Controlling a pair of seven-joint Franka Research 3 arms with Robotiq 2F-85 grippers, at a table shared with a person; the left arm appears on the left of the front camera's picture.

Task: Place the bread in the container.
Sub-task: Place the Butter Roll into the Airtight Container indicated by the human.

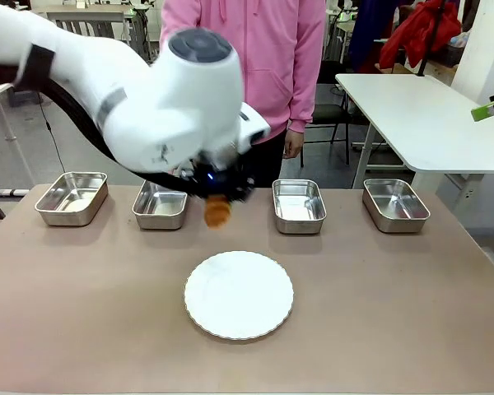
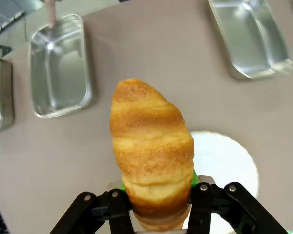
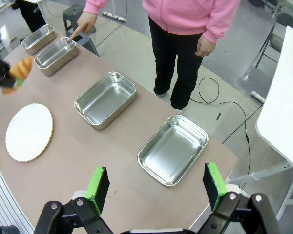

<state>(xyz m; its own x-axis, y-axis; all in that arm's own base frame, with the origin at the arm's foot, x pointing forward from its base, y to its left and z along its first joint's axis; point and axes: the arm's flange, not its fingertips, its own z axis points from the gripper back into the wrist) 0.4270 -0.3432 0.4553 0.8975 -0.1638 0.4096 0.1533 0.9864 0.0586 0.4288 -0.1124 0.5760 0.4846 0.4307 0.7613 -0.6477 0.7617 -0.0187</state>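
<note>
My left gripper (image 2: 159,197) is clamped on the thick lower end of the bread (image 2: 151,141), which looks light, soft and crushable, so I should pinch it gently.

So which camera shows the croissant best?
The left wrist view: the croissant looms large, ridges clear. The front view shows a small end below the left arm; the right wrist view, a tiny distant shape.

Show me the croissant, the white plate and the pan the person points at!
croissant (image 2: 151,151): left wrist view, its ridged middle.
white plate (image 1: 239,295): front view, its bare middle.
pointed-at pan (image 3: 55,54): right wrist view, its shiny floor.
</note>
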